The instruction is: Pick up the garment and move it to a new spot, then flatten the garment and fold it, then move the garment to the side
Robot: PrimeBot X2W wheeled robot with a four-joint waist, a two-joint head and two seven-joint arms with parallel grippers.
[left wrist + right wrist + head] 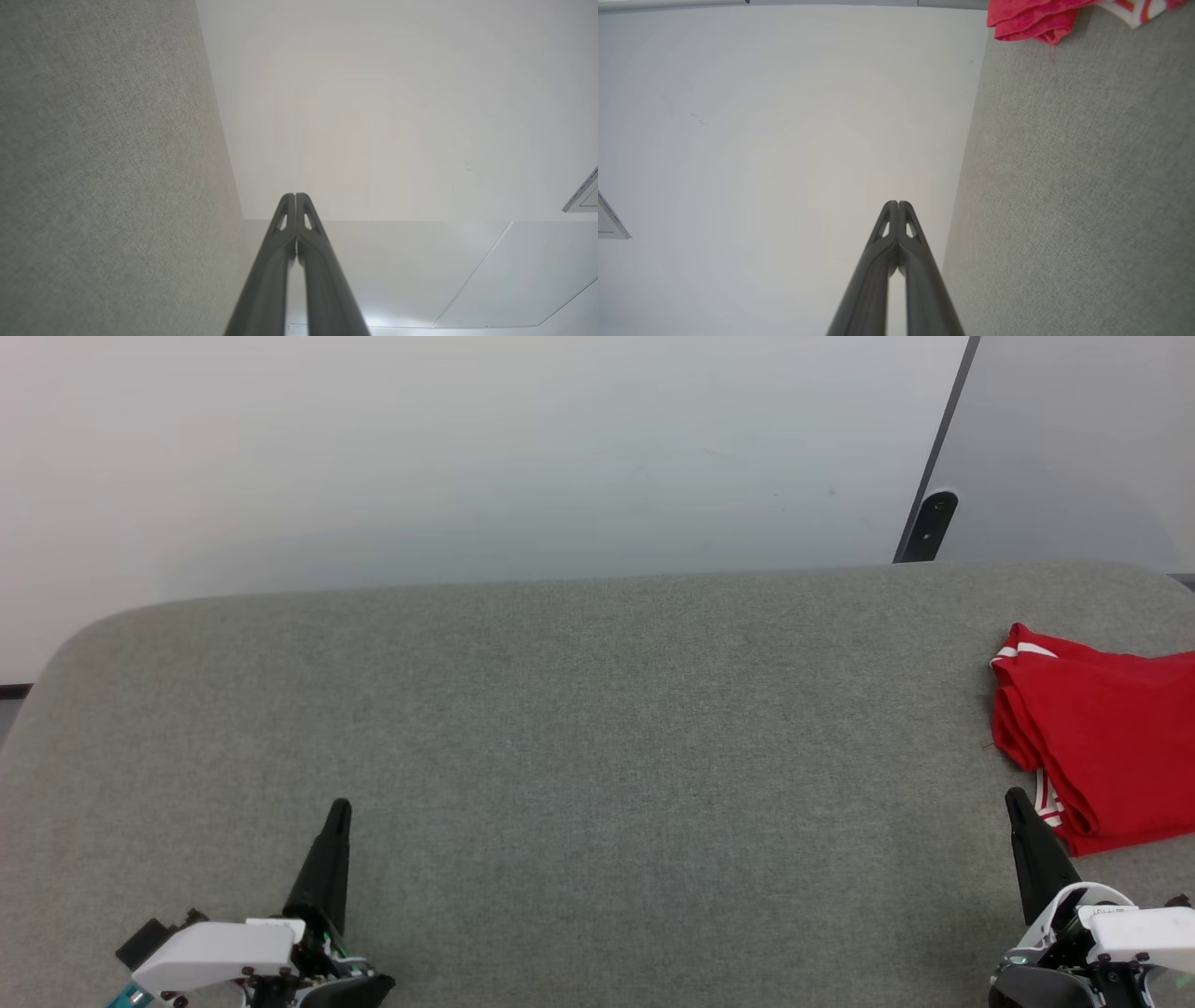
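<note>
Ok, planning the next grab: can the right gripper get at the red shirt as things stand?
Probably yes. The right gripper sits close beside the shirt, which lies on the grey table, with nothing between them. It is shut, so it would need to open first.

A bare lab or test room, by the look: a grey felt-covered table (597,709) stretches ahead of the left gripper (338,812) and right gripper (1016,803), with a plain white surface (467,457) beyond it and a dark-edged grey panel (1074,448) far past the right one.

The red garment (1106,737) (white-striped trim showing) lies folded at the grey table's right edge.
</note>
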